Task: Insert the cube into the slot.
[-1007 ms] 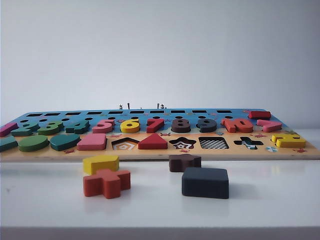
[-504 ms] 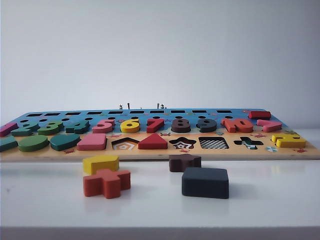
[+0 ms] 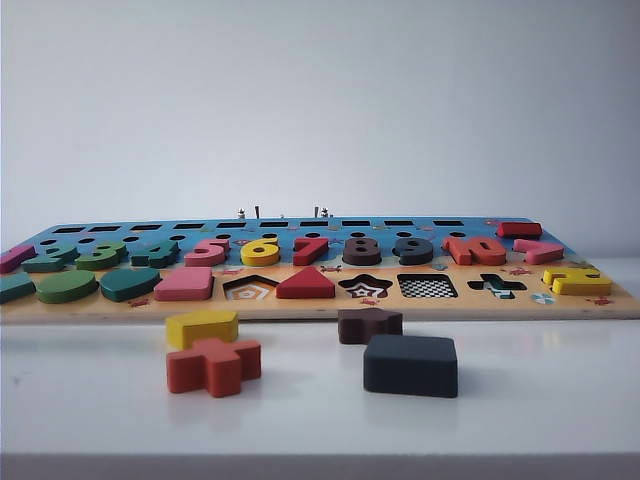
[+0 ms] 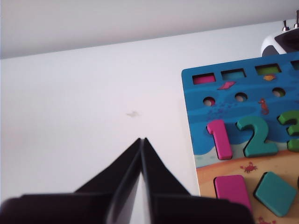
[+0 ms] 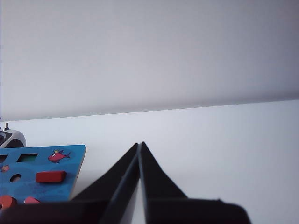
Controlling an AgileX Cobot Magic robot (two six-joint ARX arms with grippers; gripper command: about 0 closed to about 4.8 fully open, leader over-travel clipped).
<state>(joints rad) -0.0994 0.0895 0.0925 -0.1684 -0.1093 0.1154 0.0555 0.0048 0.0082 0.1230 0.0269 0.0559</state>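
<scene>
The cube [image 3: 410,365], a flat dark navy square block, lies on the white table in front of the puzzle board [image 3: 320,302] in the exterior view. The slot [image 3: 427,286], a square recess with a checkerboard floor, lies in the board's front row, just behind the cube. Neither gripper shows in the exterior view. In the left wrist view my left gripper [image 4: 141,139] is shut and empty above bare table, beside the board's end with the pink 1 [image 4: 219,138]. My right gripper [image 5: 140,143] is shut and empty too, beside the board's other end [image 5: 70,161].
A dark brown star [image 3: 369,324], a yellow pentagon [image 3: 201,326] and an orange-red cross [image 3: 213,365] lie loose on the table in front of the board. Number and shape pieces fill much of the board. Star-shaped [image 3: 365,287] and cross-shaped [image 3: 497,286] recesses flank the slot.
</scene>
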